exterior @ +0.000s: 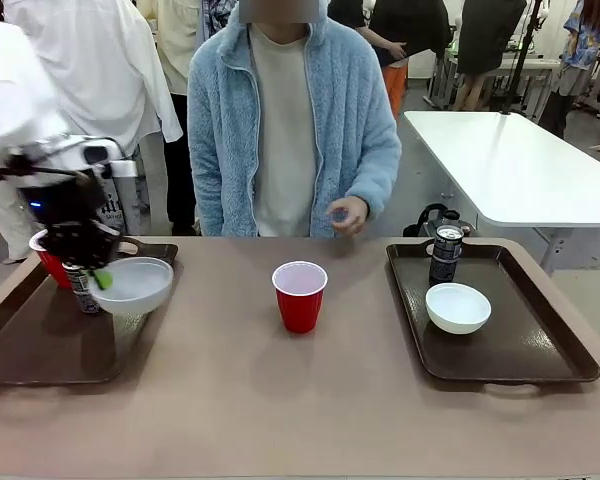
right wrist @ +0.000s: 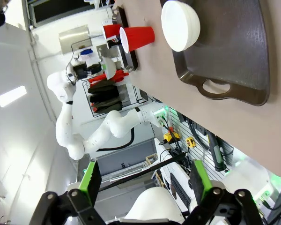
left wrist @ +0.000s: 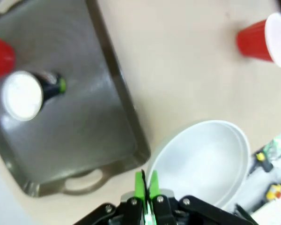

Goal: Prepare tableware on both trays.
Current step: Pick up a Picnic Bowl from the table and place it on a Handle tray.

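Over the left tray point(exterior: 40, 350), left claw point(left wrist: 146, 183) pinches a bowl point(exterior: 132, 285); right claw point(right wrist: 143, 180) gapes, empty.

Setting: robotics lab or demo hall, not a home. A white robot arm point(right wrist: 84, 136) is mounted beside an open rack of cabling and equipment point(right wrist: 178, 140), seen beyond the right gripper point(right wrist: 143, 180). Plain brown work table point(exterior: 280, 400); behind the person point(exterior: 290, 130) facing it, a bare concrete floor point(exterior: 420, 180), a white folding table point(exterior: 520, 160), and other people standing point(exterior: 480, 40) at further benches.
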